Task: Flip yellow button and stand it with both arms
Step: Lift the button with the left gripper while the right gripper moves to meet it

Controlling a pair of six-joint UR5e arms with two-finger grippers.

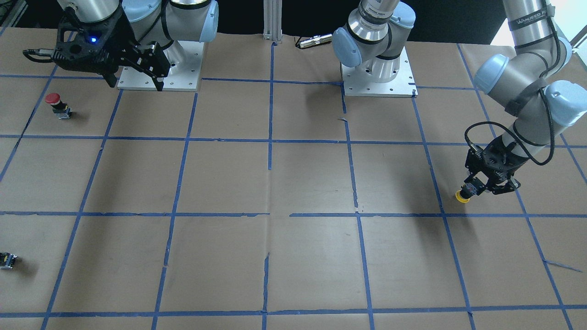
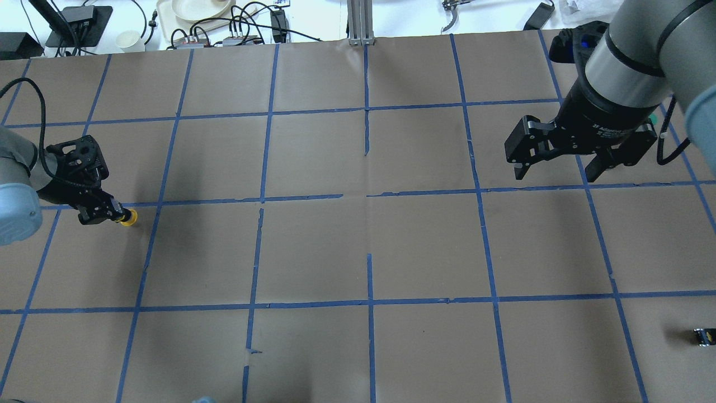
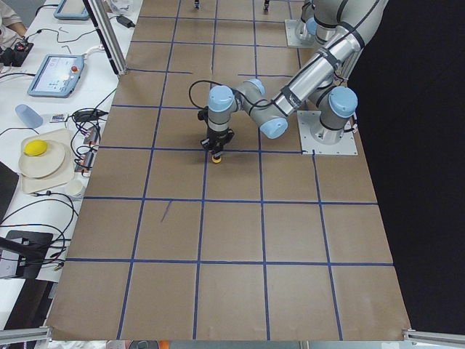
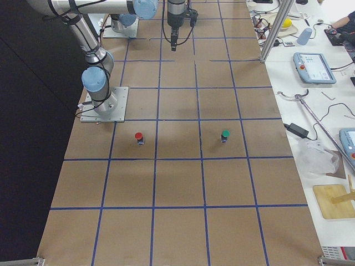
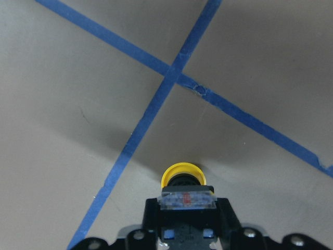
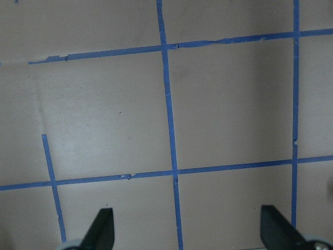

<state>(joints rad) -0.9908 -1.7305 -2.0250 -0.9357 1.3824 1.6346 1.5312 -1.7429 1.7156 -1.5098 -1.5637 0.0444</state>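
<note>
Both seemed staged for a handover: left gripper [image 1: 475, 189] clamped the yellow button [image 1: 462, 196], cap downward, while right gripper [image 2: 555, 168] hung wide open, empty.

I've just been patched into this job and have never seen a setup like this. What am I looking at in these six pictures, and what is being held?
Two jointed robot arms work at a table covered in brown paper with a blue tape grid. Four pictures come from fixed cameras: one across the table facing the robot, one over its shoulders, and one at each end of the table. The other two come from cameras on the wrists. The left gripper is shut on the yellow button, with the cap pointing down towards the paper; its wrist camera shows this close up. The right gripper hangs open and empty above the table. Also on the table are a red button and a green button.
</note>
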